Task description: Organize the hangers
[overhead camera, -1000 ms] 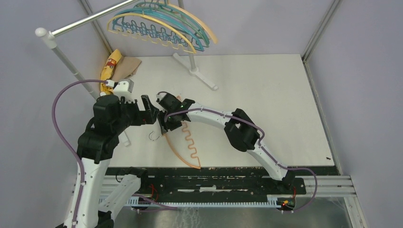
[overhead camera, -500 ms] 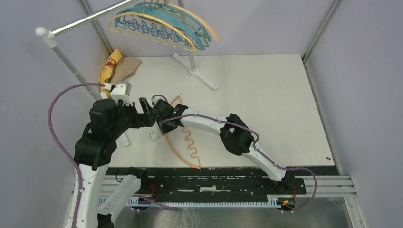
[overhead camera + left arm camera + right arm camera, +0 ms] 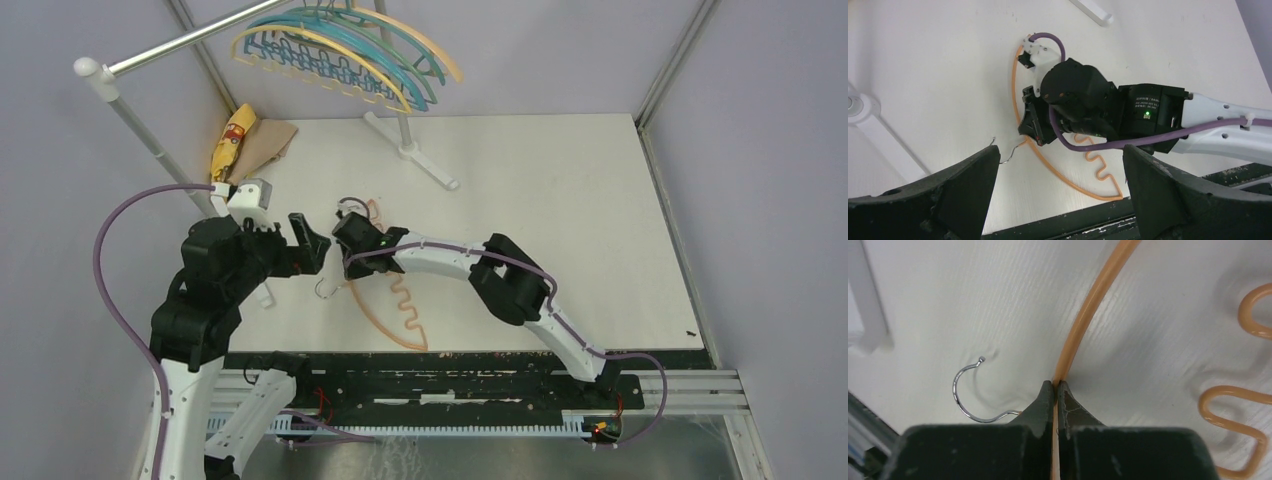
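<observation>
Right hand (image 3: 1055, 385) clamped on the orange hanger (image 3: 1073, 335) beside its metal hook (image 3: 960, 390); hanger low on the table (image 3: 560, 200), long axis running far-to-near. Left hand (image 3: 1060, 152) spread wide, empty, just beside the hook.

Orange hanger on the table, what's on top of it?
The right gripper is shut on the orange hanger, on its curved arm near the metal hook. The right arm's black wrist hangs over the middle, hiding that stretch from above. The wavy bar shows.
</observation>
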You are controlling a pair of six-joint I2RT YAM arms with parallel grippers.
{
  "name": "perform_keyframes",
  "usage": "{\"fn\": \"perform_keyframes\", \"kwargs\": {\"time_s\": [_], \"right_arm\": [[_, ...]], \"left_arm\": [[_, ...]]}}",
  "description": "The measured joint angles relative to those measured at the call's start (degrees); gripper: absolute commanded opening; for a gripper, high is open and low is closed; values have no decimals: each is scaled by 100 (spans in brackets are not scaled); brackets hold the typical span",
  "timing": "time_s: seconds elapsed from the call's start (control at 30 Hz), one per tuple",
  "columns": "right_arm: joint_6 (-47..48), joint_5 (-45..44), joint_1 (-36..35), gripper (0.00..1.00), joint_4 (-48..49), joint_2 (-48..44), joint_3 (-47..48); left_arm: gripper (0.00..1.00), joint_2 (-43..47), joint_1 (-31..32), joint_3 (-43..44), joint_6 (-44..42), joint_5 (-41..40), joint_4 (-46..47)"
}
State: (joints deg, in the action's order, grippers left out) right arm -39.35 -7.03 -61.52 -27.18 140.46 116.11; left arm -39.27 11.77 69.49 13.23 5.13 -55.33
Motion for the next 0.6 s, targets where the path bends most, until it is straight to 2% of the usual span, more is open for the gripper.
{"fn": "perform_keyframes", "kwargs": {"time_s": [0.17,0.3,0.47,0.6], "right_arm": [[-765,1040,509,1,1799,-903,-2041],[-1521,1878,1300,1,2874,-1432,-3217],[-2479,2402,2059,1,3875,-1519,-3464],[-3233,2684,2107,1,4743,-1519,-3462]], "left_arm": [[99,144,0,2,2,208,-26],[99,240,0,-109,0,450,83],[99,271,0,-619,63,876,409],[99,376,0,-1207,157,1178,726]]}}
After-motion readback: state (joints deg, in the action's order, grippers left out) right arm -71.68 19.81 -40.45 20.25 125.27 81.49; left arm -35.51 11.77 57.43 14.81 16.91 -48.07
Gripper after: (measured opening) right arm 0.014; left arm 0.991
